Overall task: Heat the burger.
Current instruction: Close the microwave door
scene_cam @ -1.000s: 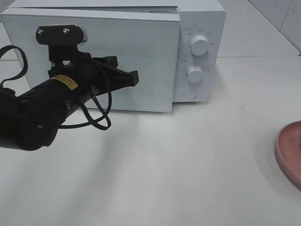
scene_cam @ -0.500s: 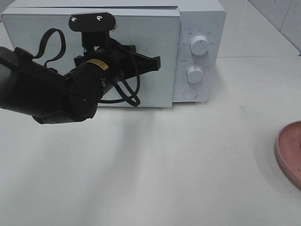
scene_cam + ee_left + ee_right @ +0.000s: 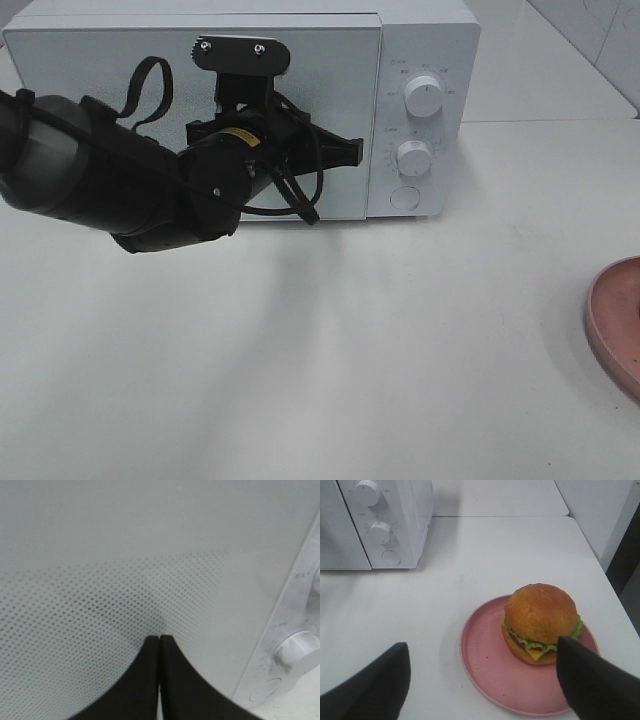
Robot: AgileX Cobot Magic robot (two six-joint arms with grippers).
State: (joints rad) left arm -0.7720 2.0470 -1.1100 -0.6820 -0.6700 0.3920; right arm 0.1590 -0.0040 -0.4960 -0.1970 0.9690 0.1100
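Status, near to far. On the worktop [image 3: 485,545], closest to the R arm, we see the burger [image 3: 541,622] sitting upright on the pink plate [image 3: 485,665], untouched. The right hand [image 3: 482,677] hovers above the plate w/ fingers spread wide, nothing gripped; the burger lies between its fingertips in the wrist view but is not contacted.

Further back, we find the left hand [image 3: 352,151] closed tight, fingertips together, empty, tips pressed against or just short of the microwave door [image 3: 125,570]; contact cannot be confirmed. The door appears flush w/ the microwave [image 3: 420,40] body, i.e. shut.

Judgement: task is at its end. Burger is not in the oven. Remaining steps, approx.: withdraw the left arm. It has already had its turn in there.
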